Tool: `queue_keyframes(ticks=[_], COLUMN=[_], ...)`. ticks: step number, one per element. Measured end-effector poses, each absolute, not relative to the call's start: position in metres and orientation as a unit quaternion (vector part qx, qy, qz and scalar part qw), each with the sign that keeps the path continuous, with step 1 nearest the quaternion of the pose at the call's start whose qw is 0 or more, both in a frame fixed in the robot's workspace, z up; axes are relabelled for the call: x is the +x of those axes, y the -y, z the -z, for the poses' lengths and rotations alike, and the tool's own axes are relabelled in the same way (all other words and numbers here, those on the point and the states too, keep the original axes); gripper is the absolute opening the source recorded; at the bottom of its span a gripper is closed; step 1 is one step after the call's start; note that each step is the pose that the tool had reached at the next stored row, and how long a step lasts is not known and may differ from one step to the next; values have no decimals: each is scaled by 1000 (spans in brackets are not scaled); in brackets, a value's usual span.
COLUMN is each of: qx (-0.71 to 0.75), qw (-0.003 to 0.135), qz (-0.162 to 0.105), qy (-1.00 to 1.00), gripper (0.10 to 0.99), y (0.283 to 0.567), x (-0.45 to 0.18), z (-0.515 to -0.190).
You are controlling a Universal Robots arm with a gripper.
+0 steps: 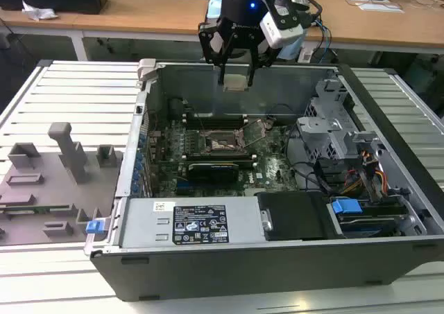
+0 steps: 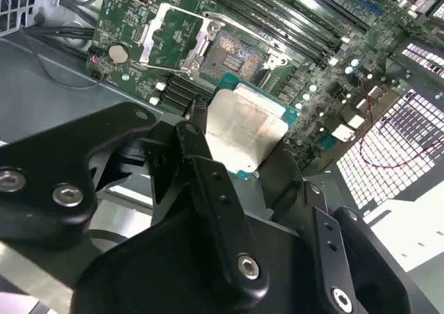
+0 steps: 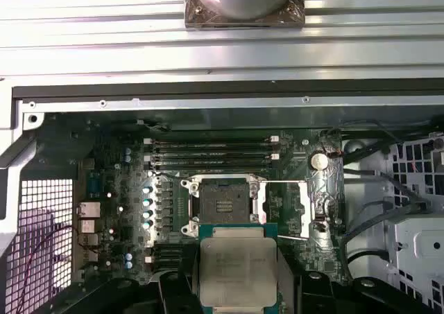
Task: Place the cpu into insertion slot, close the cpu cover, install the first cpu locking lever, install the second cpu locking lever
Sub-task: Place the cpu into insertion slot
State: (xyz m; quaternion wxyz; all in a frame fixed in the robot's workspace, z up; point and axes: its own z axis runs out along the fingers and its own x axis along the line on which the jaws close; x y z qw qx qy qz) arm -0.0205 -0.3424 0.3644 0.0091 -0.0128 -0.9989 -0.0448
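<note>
Nearest in the exterior view stood the dark grey sheet-metal front wall (image 1: 277, 265) of the open computer case. Just behind it lay the long grey boxy power supply (image 1: 194, 224) with its black-and-white sticker. Farther in, the green motherboard (image 1: 272, 163) lay flat on the case floor. Near its middle sat the insertion slot (image 1: 223, 145), a square black-framed socket whose glinting pins lay uncovered in the first wrist view. The cpu cover (image 2: 148, 45), a thin square silver-grey metal frame with a large central window, was swung open just beside the slot. High above the board, in front of the case's far wall, the black two-fingered gripper (image 1: 236, 70) pinched the cpu (image 1: 236, 80), a small flat square chip with a silvery-grey metal top. Its fingers (image 2: 198, 144) pressed on two opposite edges, and the chip hung clear of the slot, well apart from it. Beyond the case ran pale wooden desks (image 1: 139, 12).
</note>
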Motion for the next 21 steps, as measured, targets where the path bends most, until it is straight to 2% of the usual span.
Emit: queue_keyframes(ticks=[21], qx=[-95], qw=[5], qz=[45], qy=[994], gripper=[537], y=[342], x=[-21], z=[-364])
